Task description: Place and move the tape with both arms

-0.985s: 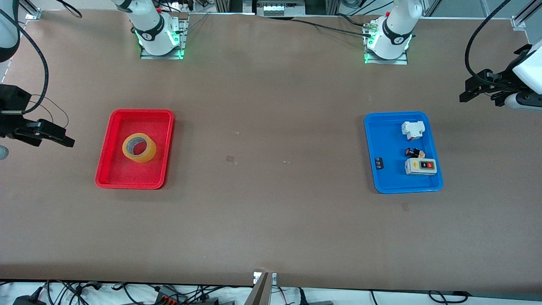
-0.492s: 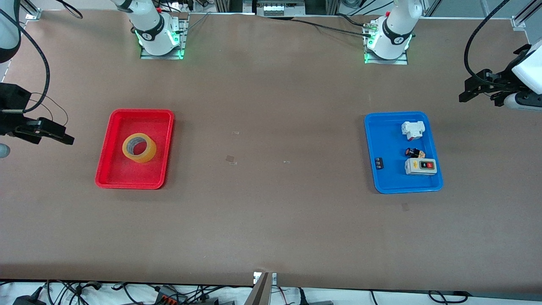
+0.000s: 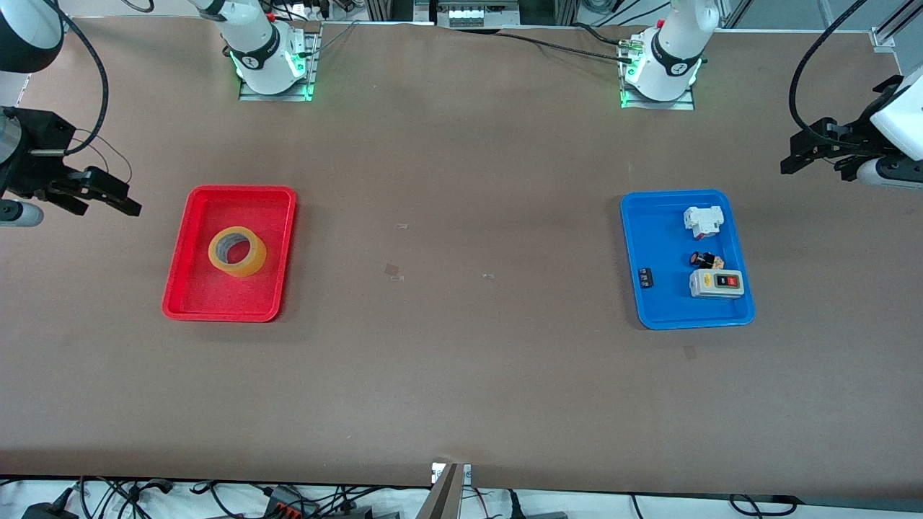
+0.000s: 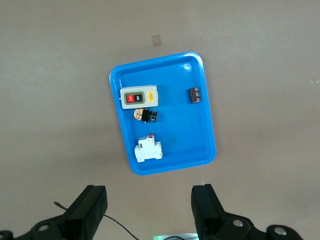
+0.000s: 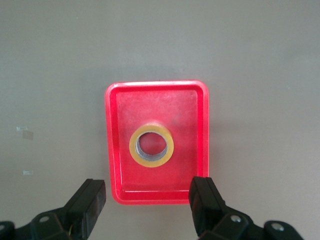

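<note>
The yellow roll of tape (image 3: 237,251) lies flat in the red plastic tray (image 3: 187,245), hole facing up, around the middle of the tray floor and clear of its walls. Being a ring lying flat, it has no long axis to line up with; fingers could straddle its wall from any side.

The right gripper (image 3: 101,193) hangs in the air over bare table at the right arm's end, just outside the red tray's rim, with the tape lying inward from it, toward the table's middle. In the right wrist view its two black fingers (image 5: 90,200) stand wide apart, with nothing between them. That arm is plainly the closer one to the roll.

At the left arm's end sits the blue plastic tray (image 3: 652,306), holding a white circuit breaker (image 3: 703,220), a small black-and-red push button (image 3: 704,259), a grey switch box with red and black keys (image 3: 715,283) and a tiny black terminal block (image 3: 645,276). No tape in there.

The left gripper (image 3: 815,148) waits in the air outside that blue tray, fingers (image 4: 90,210) spread and bare in its wrist view.

With the roll resting in red and both grippers free, this picture fits either a pickup to come or a placement finished.
</note>
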